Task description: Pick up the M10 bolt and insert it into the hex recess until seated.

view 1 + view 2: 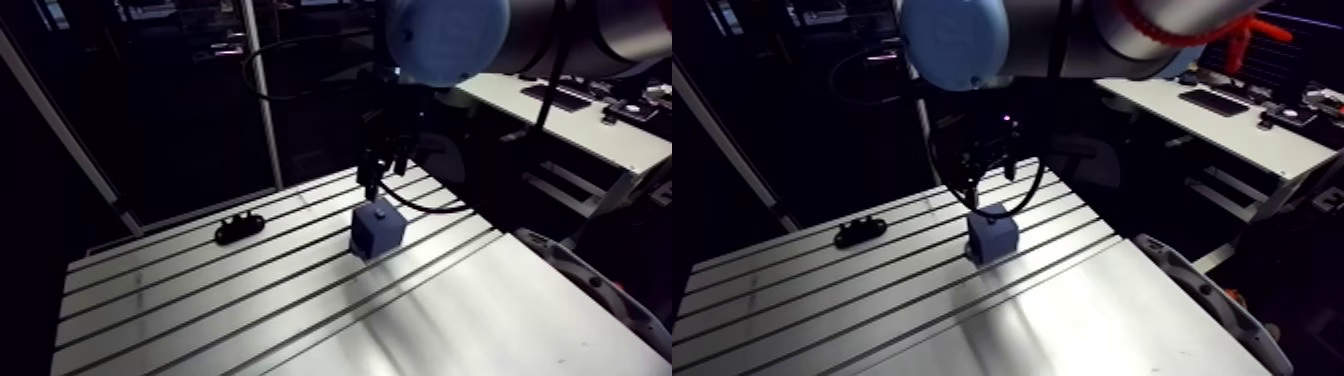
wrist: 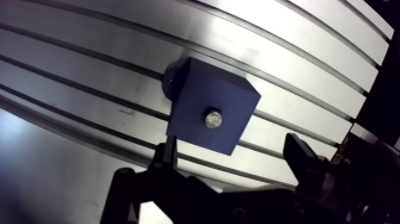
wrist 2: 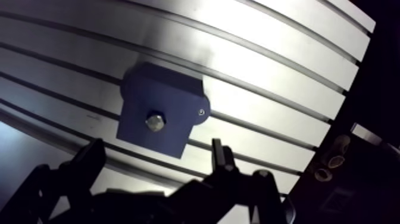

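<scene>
Slotted aluminium table [image 1: 480, 320] fills the scene, its long grooves running side by side under bright glare.

One blue block [image 1: 377, 232] stands on it, roughly in the middle of the grooved part. One bolt [image 2: 213, 118] sits in the centre of the block's top face. Only its silvery six-sided head shows, as a small bump on the blue surface. In the wrist view a rounded lug [image 3: 202, 111] sticks out at the block's base on one side, with a tiny screw head in it. A second rounded bit pokes out at another edge, too dark to make out.

One small black part [image 1: 239, 229] lies well apart from the block, nearer the table's far edge. Its shape is long with rounded ends and two small knobs on top. Any lettering on the block or the bolt head is too small to read.

One claw [image 2: 232, 156] hangs above the block, just behind it in the arm view. Its two fingers [image 2: 169, 152] are spread wide and released, with nothing between them. In the wrist view the block lies just ahead of the fingertips, and the bolt head is roughly in line with the gap between them.
</scene>
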Controlling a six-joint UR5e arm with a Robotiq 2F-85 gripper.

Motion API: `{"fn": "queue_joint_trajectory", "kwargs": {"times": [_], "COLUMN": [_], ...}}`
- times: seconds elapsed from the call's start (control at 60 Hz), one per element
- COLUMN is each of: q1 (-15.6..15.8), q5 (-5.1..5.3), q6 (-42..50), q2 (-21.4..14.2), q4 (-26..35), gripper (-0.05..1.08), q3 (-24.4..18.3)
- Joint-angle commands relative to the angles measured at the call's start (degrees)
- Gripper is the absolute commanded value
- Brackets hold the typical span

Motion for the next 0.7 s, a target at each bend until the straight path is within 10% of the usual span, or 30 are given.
{"fn": "queue_joint_trajectory", "kwargs": {"times": [0.017, 0.1, 0.167, 0.7], "q1": [0.12, 0.37, 0.38, 0.38], "q5": [-0.48, 0.35, 0.63, 0.40], "q6": [15.33, 18.94, 19.66, 18.87], "q2": [-0.18, 0.02, 0.11, 0.82], "q4": [4.92, 5.05, 4.98, 4.64], "gripper": [0.61, 1.01, 1.07, 1.08], "q3": [-2.38, -2.36, -2.17, -1.73]}}
